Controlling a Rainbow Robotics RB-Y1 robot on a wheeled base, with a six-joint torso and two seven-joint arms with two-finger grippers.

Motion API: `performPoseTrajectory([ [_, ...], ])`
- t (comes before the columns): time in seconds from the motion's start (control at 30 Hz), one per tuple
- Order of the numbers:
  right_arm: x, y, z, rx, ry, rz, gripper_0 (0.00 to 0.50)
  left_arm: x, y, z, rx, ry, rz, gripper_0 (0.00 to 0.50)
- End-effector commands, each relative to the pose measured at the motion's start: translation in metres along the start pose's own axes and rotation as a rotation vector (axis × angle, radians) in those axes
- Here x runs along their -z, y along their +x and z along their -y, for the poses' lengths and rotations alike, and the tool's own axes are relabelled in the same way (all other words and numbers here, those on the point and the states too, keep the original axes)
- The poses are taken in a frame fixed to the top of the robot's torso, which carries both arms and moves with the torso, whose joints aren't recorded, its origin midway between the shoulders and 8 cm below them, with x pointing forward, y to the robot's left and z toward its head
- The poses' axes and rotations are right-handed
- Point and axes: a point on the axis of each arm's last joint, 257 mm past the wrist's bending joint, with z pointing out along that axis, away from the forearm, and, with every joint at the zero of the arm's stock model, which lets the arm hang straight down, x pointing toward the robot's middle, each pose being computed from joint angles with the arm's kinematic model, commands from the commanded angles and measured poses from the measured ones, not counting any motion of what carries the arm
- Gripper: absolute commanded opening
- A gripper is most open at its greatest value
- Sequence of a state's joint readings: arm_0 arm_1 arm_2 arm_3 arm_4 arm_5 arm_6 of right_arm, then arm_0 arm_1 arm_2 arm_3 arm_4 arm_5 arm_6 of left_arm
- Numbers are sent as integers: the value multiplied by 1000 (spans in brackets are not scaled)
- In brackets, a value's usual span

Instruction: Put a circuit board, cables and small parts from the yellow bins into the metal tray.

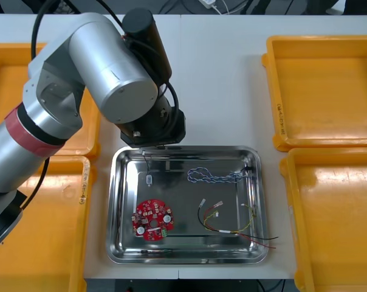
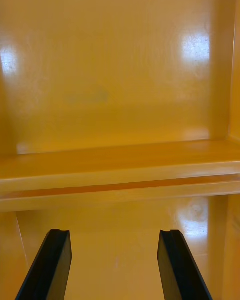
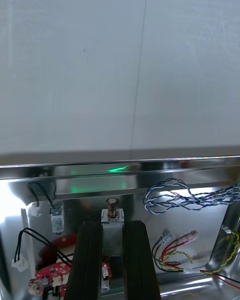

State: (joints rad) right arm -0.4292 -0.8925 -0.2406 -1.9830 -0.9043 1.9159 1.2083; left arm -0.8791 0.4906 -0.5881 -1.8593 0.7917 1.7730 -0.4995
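Observation:
My left gripper (image 3: 113, 226) is shut on a small metal part (image 3: 112, 211) with a spring-like top, held just above the metal tray (image 1: 124, 159) near its far left corner. In the front view the left arm's wrist (image 1: 152, 125) covers that spot. A round red circuit board (image 1: 152, 220), a black cable (image 1: 147, 169), a twisted blue and white cable (image 1: 220, 176) and a red and yellow cable (image 1: 232, 224) lie in the tray. My right gripper (image 2: 114, 235) is open over a bare yellow bin floor (image 2: 120, 80), with nothing between its fingers.
Two yellow bins stand at the right, far (image 1: 323, 91) and near (image 1: 335, 213); both look bare inside. The left near bin (image 1: 44, 243) and left far bin (image 1: 1, 85) are partly under the left arm. White table (image 1: 220, 79) lies beyond the tray.

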Motion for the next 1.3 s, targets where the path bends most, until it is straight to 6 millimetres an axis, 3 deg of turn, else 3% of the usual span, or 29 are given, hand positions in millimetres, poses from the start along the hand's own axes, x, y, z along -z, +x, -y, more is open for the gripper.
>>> performPoseTrajectory([
  [0.03,21,-11,15,-28,37,47,500,-2,-1,33,-3,39,16,0],
  [0.5,23,-12,16,-58,37,52,500,-38,34,33,-37,15,-56,0],
  [0.77,23,-16,15,-75,34,68,500,-54,52,20,-40,-13,-87,0],
  [1.3,22,-11,14,-81,28,49,500,-77,63,-4,-45,-50,-83,0],
])
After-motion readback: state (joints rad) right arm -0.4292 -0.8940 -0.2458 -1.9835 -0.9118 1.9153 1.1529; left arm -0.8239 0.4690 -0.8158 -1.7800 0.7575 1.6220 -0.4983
